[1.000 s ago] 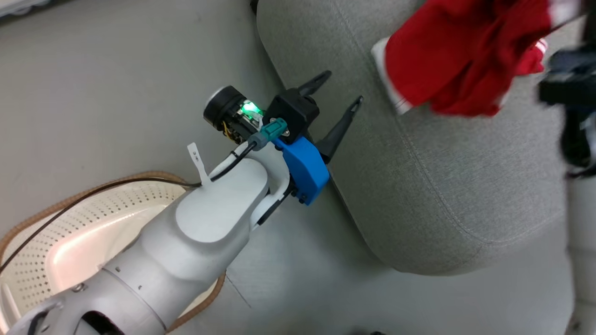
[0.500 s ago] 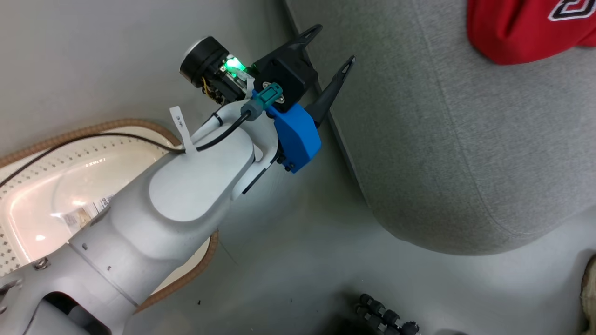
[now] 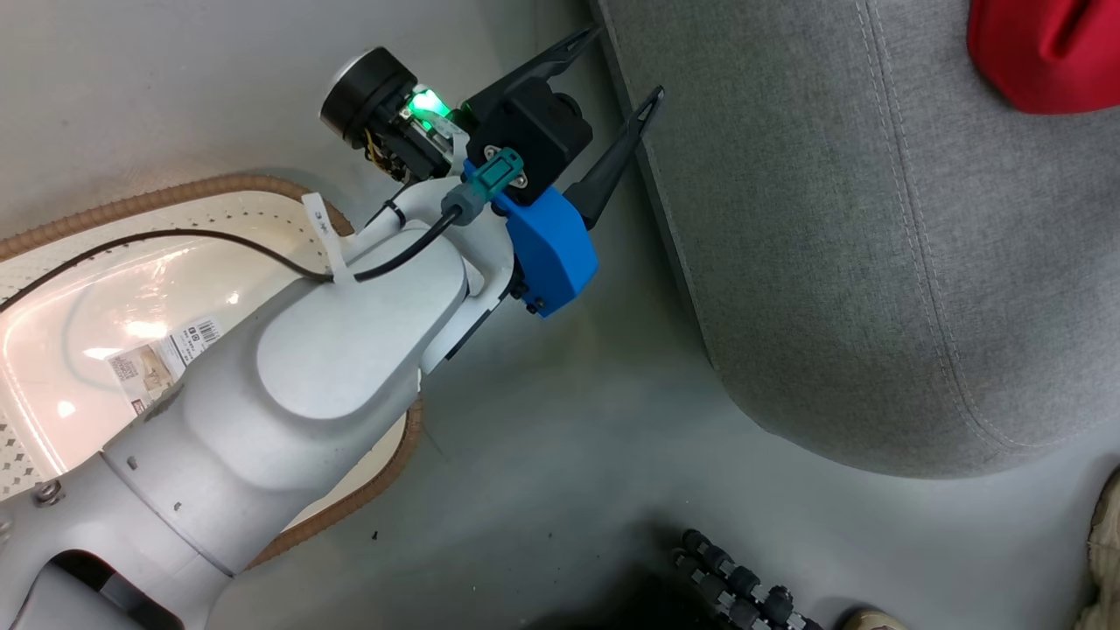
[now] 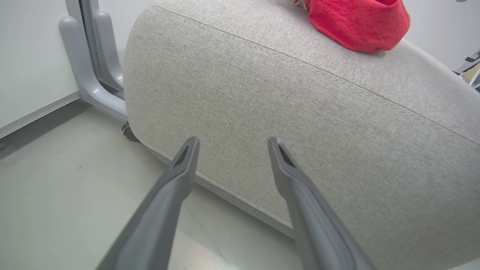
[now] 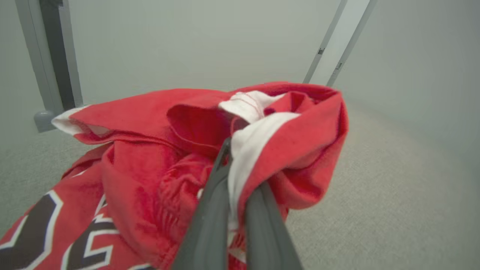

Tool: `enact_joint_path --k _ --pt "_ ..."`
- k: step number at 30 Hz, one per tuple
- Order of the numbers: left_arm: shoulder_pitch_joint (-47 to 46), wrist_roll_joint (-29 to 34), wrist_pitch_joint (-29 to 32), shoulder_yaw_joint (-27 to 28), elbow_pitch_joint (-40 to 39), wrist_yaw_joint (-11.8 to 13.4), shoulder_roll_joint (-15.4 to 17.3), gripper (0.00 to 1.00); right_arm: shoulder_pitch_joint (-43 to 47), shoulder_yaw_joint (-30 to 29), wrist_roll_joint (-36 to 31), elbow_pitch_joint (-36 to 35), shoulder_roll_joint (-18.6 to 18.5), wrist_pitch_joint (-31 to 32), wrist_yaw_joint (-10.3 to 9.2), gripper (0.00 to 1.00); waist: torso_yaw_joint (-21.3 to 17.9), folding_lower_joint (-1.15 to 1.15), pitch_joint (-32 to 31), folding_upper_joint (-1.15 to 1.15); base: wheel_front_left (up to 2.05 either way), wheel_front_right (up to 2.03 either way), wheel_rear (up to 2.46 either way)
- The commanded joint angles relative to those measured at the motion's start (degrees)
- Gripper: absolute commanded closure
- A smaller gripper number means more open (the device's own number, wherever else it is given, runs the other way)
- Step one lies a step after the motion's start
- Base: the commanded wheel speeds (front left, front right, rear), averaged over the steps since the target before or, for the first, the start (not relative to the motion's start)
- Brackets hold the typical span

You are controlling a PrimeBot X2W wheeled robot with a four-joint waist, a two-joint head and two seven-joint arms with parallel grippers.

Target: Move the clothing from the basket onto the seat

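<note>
Left gripper (image 3: 626, 63) sits in the upper middle of the head view, fingers spread wide and gripping nothing. Its tips point toward the near edge of the seat (image 3: 875, 262). In the left wrist view the same gripper (image 4: 233, 142) has both dark fingers apart over the seat's (image 4: 300, 112) rounded side, just above the floor (image 4: 56, 195). I cannot tell whether the tips touch the fabric.

Right gripper (image 5: 238, 176) is at bottom centre of its wrist view, clenched on the clothing (image 5: 150, 168). A fold of red cloth with white trim is pinched between the fingers and bunched over them. At lower left of that frame, red fabric with black-and-white lettering lies on the grey seat top (image 5: 375, 187).

The clothing (image 3: 1050, 52) shows as a red lump in the top right corner of the head view, on the seat. From the left wrist it is a red bundle (image 4: 356, 22) at top right, resting on the seat's upper surface past the stitched seam.

The basket (image 3: 175, 197) is at left of the head view, on the floor (image 3: 569, 455), partly under the pale left forearm (image 3: 332, 350). Its glossy bottom shows a paper label (image 3: 166, 359).

Grey post (image 4: 86, 56) at upper left of the left wrist view, behind the seat.
</note>
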Motion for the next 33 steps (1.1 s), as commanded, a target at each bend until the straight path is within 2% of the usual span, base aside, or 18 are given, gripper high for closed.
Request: enact_joint_path --k 1,5,6,7,15,24,33 --pt "-0.7 -0.1 0.2 0.1 -0.4 0.4 0.5 0.0 0.5 0.3 0.0 1.0 0.4 0.0 -0.06 1.0 0.1 -0.01 0.0 0.0 0.0 0.0 0.0" --pt "-0.7 -0.2 0.1 0.1 -1.0 0.8 0.7 0.0 0.7 1.2 0.6 2.8 1.1 0.0 -0.06 1.0 0.0 -0.01 -0.1 0.0 0.0 0.0 0.0" --pt "-0.6 -0.3 0.0 0.1 -1.0 0.8 0.8 0.0 0.9 1.3 0.6 2.8 1.1 0.0 -0.06 0.83 0.0 -0.01 -0.3 0.0 0.0 0.0 0.0" --pt "-0.4 -0.3 -0.2 0.1 -1.0 0.8 0.8 0.0 1.1 1.2 0.7 2.7 1.1 0.0 -0.06 0.0 0.0 -0.01 -0.6 0.0 0.0 0.0 0.0" --pt "2.1 -1.6 -2.6 0.1 0.2 0.6 -0.4 0.0 7.6 1.0 -0.6 -1.7 0.0 0.0 -0.06 0.0 0.5 -0.01 -5.4 0.0 0.0 0.0 0.0" --pt "7.6 -4.8 -8.1 1.7 3.9 0.4 -2.3 0.0 18.1 -1.6 -5.4 -9.0 -1.1 0.0 -0.06 0.0 2.6 -0.01 -16.7 0.0 0.0 0.0 0.0" --pt "14.2 -5.9 -10.1 8.6 3.1 2.3 -1.5 0.0 23.4 4.3 -7.3 -19.9 1.1 0.0 -0.06 0.0 7.1 -0.01 -26.8 0.0 0.0 0.0 0.0"
